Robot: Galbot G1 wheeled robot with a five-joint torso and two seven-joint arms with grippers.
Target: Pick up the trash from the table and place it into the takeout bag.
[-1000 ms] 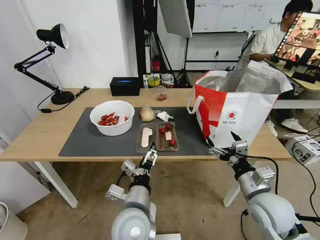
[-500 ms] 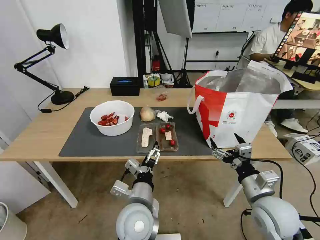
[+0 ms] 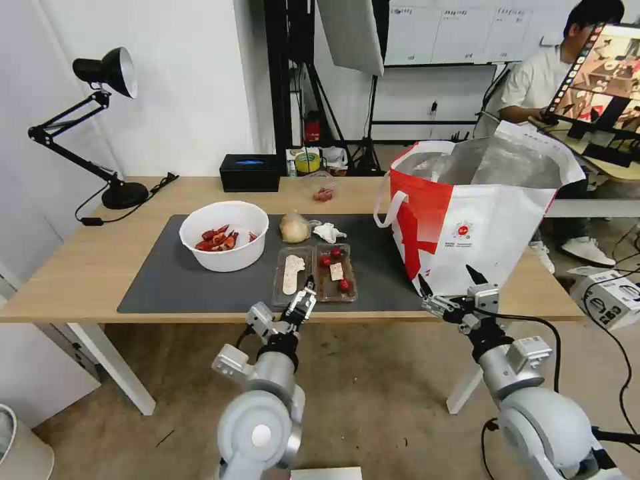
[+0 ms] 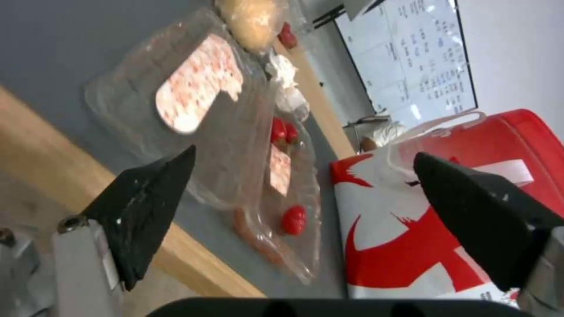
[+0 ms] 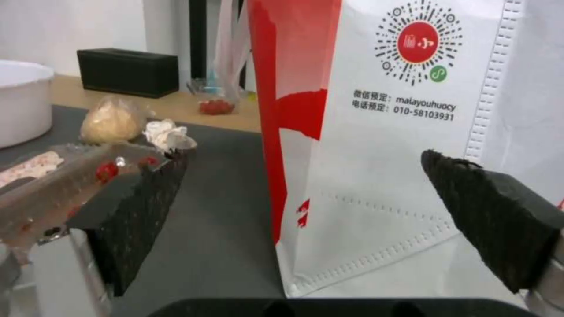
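Even, bright indoor light, soft shadows only. The left wrist view is smeared by blur, worst at the table edge point(image 4: 194, 264). The head view bows at its edges.

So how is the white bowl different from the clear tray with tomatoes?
The white bowl is round, deep and opaque; the clear tray is flat, rectangular and see-through. The bowl holds a pile of red scraps; the tray holds a few tomatoes and paper labels. The tray lies nearer the left claw, which is open. Both rest on the table's dark mat.
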